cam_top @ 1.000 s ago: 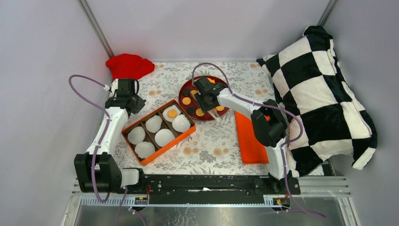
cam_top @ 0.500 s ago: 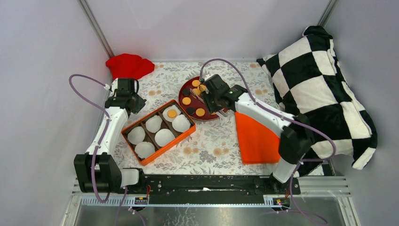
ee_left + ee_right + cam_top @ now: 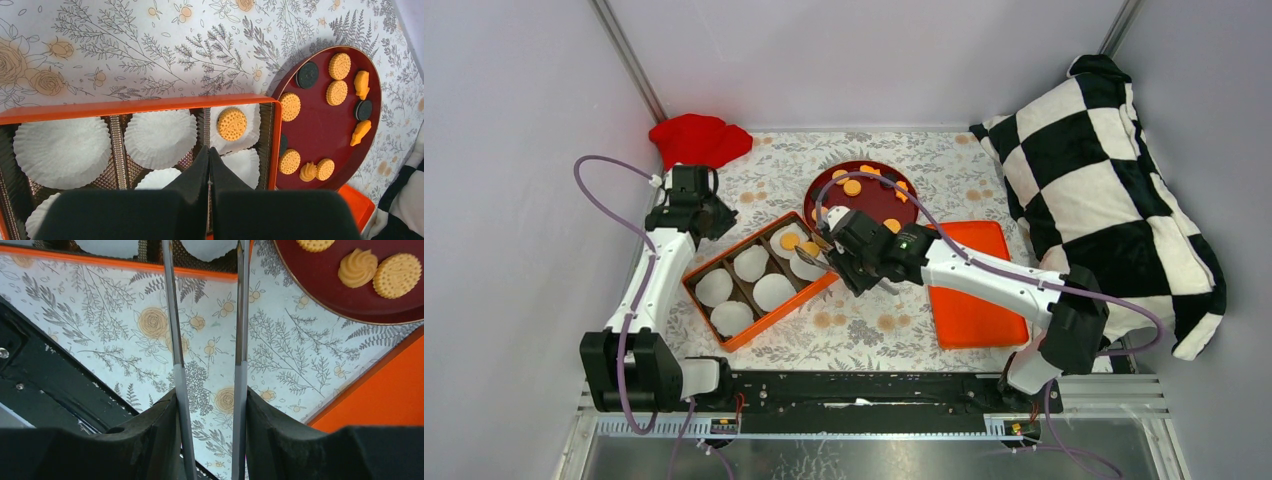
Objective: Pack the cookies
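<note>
My right gripper (image 3: 856,262) is shut on metal tongs (image 3: 172,315); their tips are out of the right wrist view. In the top view the tongs (image 3: 826,252) reach over the orange box (image 3: 784,312), with an orange-yellow cookie (image 3: 810,249) at their tip above a white liner. Another cookie (image 3: 790,241) lies in the far liner and also shows in the left wrist view (image 3: 232,124). Several cookies (image 3: 852,187) lie on the dark red plate (image 3: 874,205). My left gripper (image 3: 686,215) is shut and empty, above the box's far left side (image 3: 208,150).
An orange lid (image 3: 974,295) lies right of the box. A red cloth (image 3: 699,140) sits at the back left. A black-and-white checkered pillow (image 3: 1104,190) fills the right side. Dark sandwich cookies (image 3: 307,75) also lie on the plate. The black base rail (image 3: 854,390) runs along the front.
My right arm has swung from the red plate down and left to the orange box, carrying the tongs and a cookie. The left arm has not moved.
</note>
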You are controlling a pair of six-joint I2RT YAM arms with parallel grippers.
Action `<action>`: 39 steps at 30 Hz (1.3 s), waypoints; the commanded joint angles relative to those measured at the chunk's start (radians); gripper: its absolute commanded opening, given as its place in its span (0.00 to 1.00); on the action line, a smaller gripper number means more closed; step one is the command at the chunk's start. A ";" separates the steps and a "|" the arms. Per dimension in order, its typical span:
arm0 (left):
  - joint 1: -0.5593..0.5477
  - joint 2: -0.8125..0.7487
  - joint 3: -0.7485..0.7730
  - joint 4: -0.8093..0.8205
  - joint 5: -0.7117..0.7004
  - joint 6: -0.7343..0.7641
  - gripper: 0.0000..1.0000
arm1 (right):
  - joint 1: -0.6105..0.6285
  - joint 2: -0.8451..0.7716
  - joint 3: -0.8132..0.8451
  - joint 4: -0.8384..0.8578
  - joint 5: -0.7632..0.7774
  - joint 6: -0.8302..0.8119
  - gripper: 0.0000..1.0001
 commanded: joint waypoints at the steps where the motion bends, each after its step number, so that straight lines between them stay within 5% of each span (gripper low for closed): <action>1: 0.006 -0.033 0.021 0.016 0.012 0.034 0.00 | 0.011 0.024 -0.012 0.022 0.010 0.027 0.03; 13: 0.006 -0.009 0.021 0.016 -0.002 0.049 0.00 | 0.011 0.108 -0.004 0.064 0.015 0.017 0.07; 18: 0.006 -0.014 0.020 0.031 0.007 0.057 0.00 | 0.011 0.095 -0.021 0.082 0.067 0.021 0.40; 27: 0.005 -0.034 0.017 0.034 -0.004 0.067 0.00 | 0.011 0.103 -0.011 0.103 0.070 0.018 0.57; 39: 0.003 -0.034 0.024 0.040 0.022 0.060 0.00 | 0.010 0.025 0.044 0.092 0.278 0.018 0.50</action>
